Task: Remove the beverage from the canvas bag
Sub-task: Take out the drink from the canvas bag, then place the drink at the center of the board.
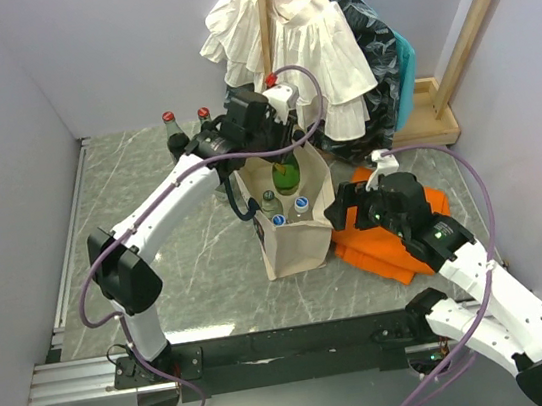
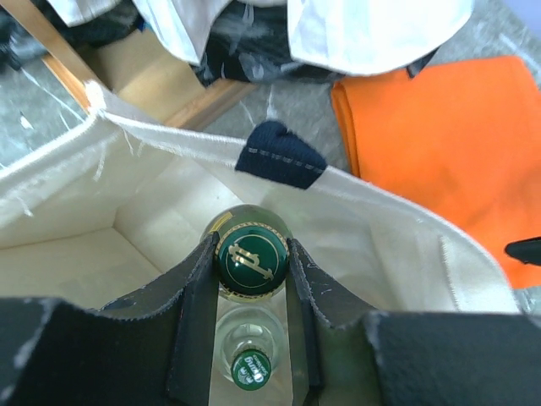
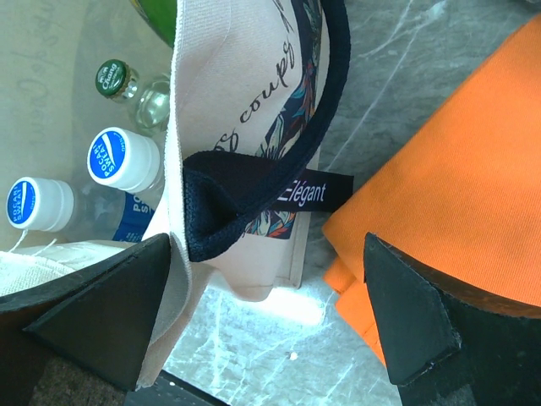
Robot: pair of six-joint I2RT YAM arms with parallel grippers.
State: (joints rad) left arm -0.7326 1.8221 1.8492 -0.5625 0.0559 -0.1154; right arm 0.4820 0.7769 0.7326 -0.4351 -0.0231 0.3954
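**Left tool clenched on the green bottle inside the bag**

We see the left tool [image 2: 249, 250] reaching down into the open top of the canvas bag [image 1: 292, 245], its two fingers [image 2: 196, 296] pressed against either side of the gold-and-green cap of a green bottle [image 2: 252, 260]. The bottle stands upright, its lower part inside the bag and its top above the other drinks. Beneath it in the left wrist view is a small clear bottle with a green cap [image 2: 251, 370]. Two bottles with blue-and-white caps [image 3: 114, 156] sit near the bag's front wall.

The right tool [image 3: 266, 254] is released, jaws wide apart, straddling the bag's side wall and navy strap [image 3: 245, 199]. The bag stands on the bench [image 1: 189, 265], just beside an orange cloth [image 1: 397, 236].
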